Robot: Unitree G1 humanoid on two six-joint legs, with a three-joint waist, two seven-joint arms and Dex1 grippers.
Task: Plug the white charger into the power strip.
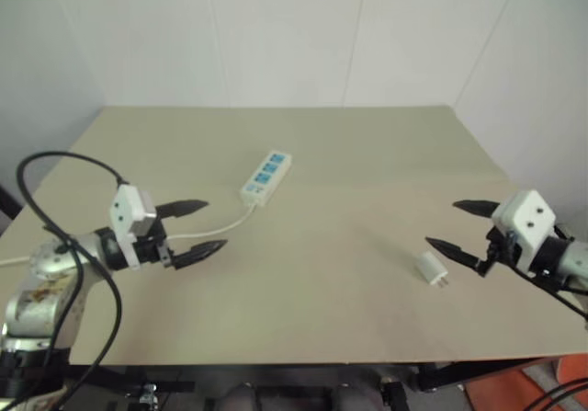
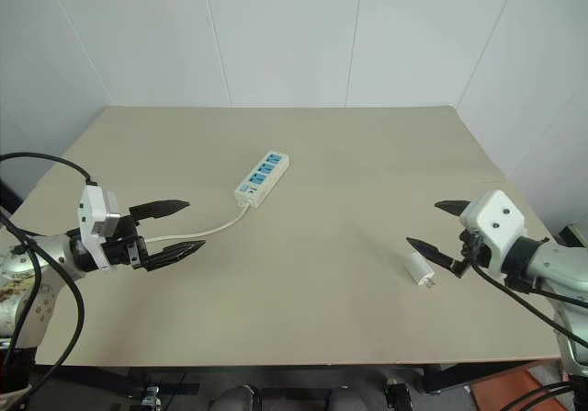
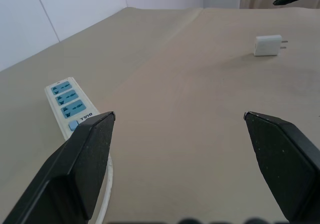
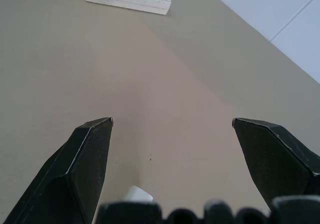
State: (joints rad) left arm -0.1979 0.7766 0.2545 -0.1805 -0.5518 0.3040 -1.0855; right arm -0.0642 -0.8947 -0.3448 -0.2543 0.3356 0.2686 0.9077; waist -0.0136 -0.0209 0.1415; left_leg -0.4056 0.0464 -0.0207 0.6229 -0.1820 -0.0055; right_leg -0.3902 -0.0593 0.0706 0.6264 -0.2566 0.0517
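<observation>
My left gripper (image 1: 197, 226) hangs well above the near left part of the beige, matte-topped table (image 1: 367, 154), reaching in roughly level toward the middle, its two black fingers spread wide with nothing between them. My right gripper (image 1: 464, 226) mirrors it over the near right part, angled slightly downward and inward, fingers just as wide and empty.

The small white cube-shaped charger (image 1: 432, 268) lies on its side on the table, just beside the lower fingertip of my right gripper but apart from it, its two short metal prongs pointing toward the table's near edge. The long flat white power strip (image 1: 266, 177) with three blue socket faces lies flat near the table's middle, well apart from the charger. Its white cord (image 1: 230, 223) trails from the near end toward my left gripper.

In the left wrist view, small dark lettering sits beside the strip's switch; it may read "BULL", though I cannot be sure.
</observation>
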